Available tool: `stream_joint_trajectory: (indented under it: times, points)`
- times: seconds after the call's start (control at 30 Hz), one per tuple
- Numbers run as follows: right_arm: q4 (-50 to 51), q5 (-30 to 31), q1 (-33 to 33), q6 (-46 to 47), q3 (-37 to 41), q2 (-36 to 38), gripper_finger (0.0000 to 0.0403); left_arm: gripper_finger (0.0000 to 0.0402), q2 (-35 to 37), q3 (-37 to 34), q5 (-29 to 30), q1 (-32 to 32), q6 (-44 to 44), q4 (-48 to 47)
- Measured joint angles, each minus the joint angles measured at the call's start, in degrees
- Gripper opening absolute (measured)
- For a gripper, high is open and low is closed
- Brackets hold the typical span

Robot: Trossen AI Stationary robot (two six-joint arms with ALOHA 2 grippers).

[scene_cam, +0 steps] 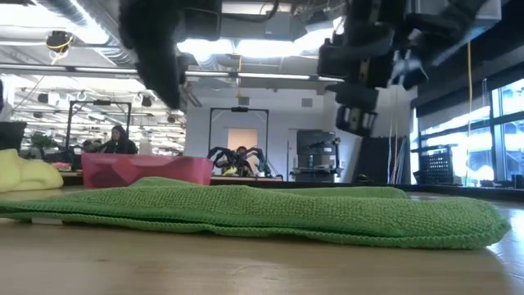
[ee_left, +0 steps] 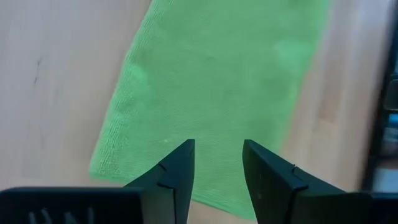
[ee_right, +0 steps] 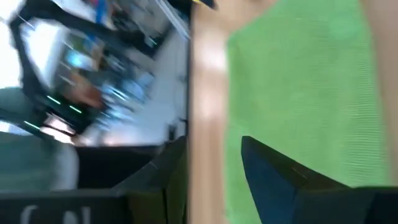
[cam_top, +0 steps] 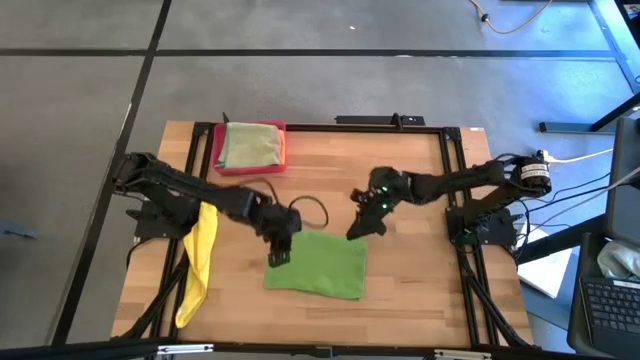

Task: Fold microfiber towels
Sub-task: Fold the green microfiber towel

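Note:
A bright green microfiber towel (cam_top: 318,264) lies flat on the wooden table near its front edge, seemingly folded over; it also shows in the low view (scene_cam: 246,215). My left gripper (cam_top: 278,256) hovers open over the towel's left edge, with green cloth below its fingers (ee_left: 217,146). My right gripper (cam_top: 357,228) stands open above the towel's far right corner (ee_right: 214,146), nothing between its fingers. In the low view both grippers are clear of the cloth. A yellow towel (cam_top: 200,262) hangs over the table's left side. A pale olive towel (cam_top: 250,145) lies in the pink tray.
The pink-red tray (cam_top: 217,150) stands at the far left of the table. A black frame (cam_top: 445,180) runs around the table's edges. A dark cable (cam_top: 312,208) loops behind my left gripper. Bare wood lies between the tray and the green towel.

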State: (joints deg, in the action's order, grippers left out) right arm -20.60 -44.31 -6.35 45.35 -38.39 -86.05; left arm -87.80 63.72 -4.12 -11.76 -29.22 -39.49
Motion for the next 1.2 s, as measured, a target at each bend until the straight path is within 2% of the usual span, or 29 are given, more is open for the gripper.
stream_joint_trajectory:
  times: [0.1, 0.2, 0.27, 0.33, 0.47, 0.57, 0.7, 0.97, 1.2]
  points:
    - [22.07, 1.38, -1.48, -15.18, -8.01, 0.01, 0.0152, 0.0126, 1.60, 0.00, -7.24, 4.92, 2.84, -0.09]
    - [44.25, 7.70, -2.69, -30.28, -15.82, 0.01, 0.0152, 0.0126, 2.56, 0.00, -11.13, 9.37, 5.73, -2.28]
    - [54.96, 13.62, -3.38, -37.71, -20.18, 0.01, 0.0152, 0.0126, 2.55, 0.00, -11.76, 12.20, 7.61, -4.33]
    - [61.47, 17.97, -4.11, -42.16, -23.17, 0.01, 0.0152, 0.0126, 2.55, 0.00, -11.76, 14.82, 10.05, -5.96]
    - [62.71, 16.41, -5.62, -47.18, -24.79, 0.01, 0.0152, 0.0126, 2.16, 0.00, -11.70, 19.19, 14.15, -5.78]
    - [60.44, 12.92, -6.64, -46.98, -23.94, 0.01, 0.0152, 0.0126, 2.16, 0.00, -12.29, 21.67, 15.48, -6.16]
    - [57.99, 9.83, -8.06, -45.75, -22.78, -0.02, 0.0152, 0.0126, 2.16, 0.00, -15.53, 25.08, 23.23, -8.51]
    - [52.43, 9.83, -10.07, -39.81, -22.41, -0.04, 0.0152, 0.0126, -0.09, 0.07, -25.61, 32.15, 35.29, -12.15]
    - [47.78, 13.84, -10.09, -33.52, -22.43, -0.04, 0.0152, 0.0126, -8.00, 0.00, -31.21, 31.97, 43.07, -12.48]
